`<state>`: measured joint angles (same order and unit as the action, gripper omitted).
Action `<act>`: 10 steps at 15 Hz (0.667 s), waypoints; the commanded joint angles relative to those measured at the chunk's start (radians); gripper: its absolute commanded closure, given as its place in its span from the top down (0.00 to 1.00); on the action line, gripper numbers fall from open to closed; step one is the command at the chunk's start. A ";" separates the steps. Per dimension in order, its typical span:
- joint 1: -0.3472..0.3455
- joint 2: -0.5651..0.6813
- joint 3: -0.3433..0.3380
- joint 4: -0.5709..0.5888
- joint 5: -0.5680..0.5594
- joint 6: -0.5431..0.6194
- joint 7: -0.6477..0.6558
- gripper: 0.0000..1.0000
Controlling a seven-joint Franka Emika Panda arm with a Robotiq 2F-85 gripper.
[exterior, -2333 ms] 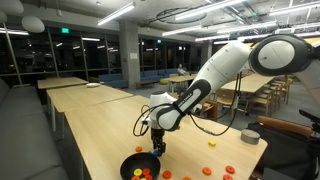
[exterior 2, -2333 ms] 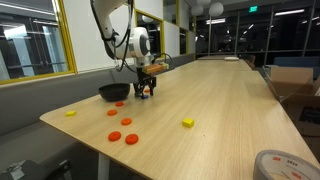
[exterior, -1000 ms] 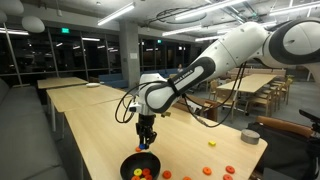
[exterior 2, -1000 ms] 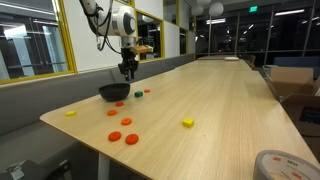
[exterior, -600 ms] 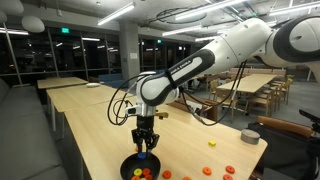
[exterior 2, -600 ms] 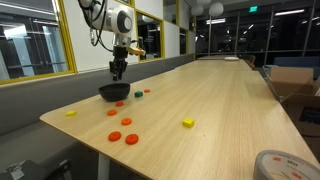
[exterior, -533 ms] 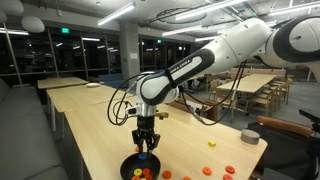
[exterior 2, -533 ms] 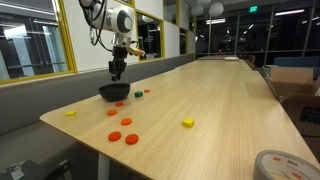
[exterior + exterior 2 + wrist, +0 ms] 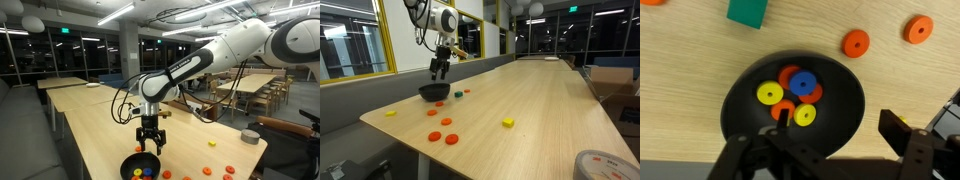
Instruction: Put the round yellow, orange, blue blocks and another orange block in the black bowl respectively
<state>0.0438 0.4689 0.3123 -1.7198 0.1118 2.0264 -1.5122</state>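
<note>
Hand [image 9: 150, 148] spread, empty, hovers just above black bowl [image 9: 740, 105] holding coloured discs [image 9: 803, 83]

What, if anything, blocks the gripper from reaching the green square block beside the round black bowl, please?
Probably nothing, so yes: the open gripper hovers above the round black bowl, and the green square block lies just outside its rim, uncovered.

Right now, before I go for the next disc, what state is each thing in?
Bowl: upright on the table, holding discs.
Yellow discs: two, flat in the bowl.
Blue disc: in the bowl, lying on orange ones.
Loose orange discs: several, flat on the table, outside the bowl.
Green block: on the table, outside the bowl.
End effector: open, empty, above the bowl.
</note>
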 commanded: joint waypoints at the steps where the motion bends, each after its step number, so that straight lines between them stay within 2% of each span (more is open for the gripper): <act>1: 0.045 -0.037 -0.069 -0.034 -0.024 0.055 0.140 1.00; 6: 0.027 -0.121 -0.104 -0.196 0.010 0.199 0.326 0.99; 10: 0.040 -0.181 -0.108 -0.315 0.022 0.298 0.535 1.00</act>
<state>0.0663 0.3776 0.2114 -1.9180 0.1105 2.2486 -1.1160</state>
